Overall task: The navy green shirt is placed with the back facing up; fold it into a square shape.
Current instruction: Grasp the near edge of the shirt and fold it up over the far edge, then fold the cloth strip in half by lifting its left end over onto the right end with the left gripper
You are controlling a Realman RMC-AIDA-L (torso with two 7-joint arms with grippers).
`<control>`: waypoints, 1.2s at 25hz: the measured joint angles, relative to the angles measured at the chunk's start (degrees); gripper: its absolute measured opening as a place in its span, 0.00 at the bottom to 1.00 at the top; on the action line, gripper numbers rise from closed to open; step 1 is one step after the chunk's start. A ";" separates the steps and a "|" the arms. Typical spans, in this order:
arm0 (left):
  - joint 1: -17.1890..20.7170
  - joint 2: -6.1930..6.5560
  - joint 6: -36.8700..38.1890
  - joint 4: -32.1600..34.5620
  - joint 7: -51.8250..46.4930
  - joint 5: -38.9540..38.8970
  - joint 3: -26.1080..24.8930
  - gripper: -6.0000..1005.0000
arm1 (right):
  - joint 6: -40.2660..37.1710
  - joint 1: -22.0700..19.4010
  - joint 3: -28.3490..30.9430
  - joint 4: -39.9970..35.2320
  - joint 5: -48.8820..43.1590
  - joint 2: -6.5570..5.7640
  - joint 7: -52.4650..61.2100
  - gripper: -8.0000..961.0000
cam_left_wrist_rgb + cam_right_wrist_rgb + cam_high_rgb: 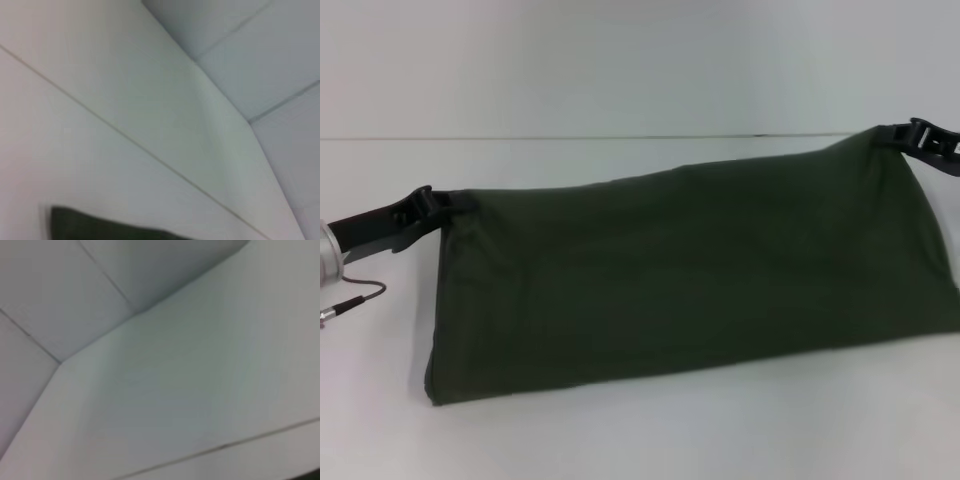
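Note:
The navy green shirt [690,270] is a large dark olive cloth with a plain face showing, stretched wide across the white table in the head view. Its upper edge is lifted between both grippers and its lower edge rests on the table. My left gripper [438,205] is shut on the shirt's upper left corner. At the far right, my right gripper [910,138] is shut on the upper right corner, which is held higher. A dark strip of the shirt [100,227] shows in the left wrist view. The right wrist view shows only white surfaces.
The white table [640,430] extends in front of the shirt, and a white wall stands behind it. A thin cable [355,297] hangs by my left arm at the left edge.

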 joint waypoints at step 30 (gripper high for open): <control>0.19 -6.17 -16.37 -4.33 19.49 -17.29 -0.69 0.33 | 17.44 -2.53 -5.79 4.85 22.89 3.74 -21.08 0.34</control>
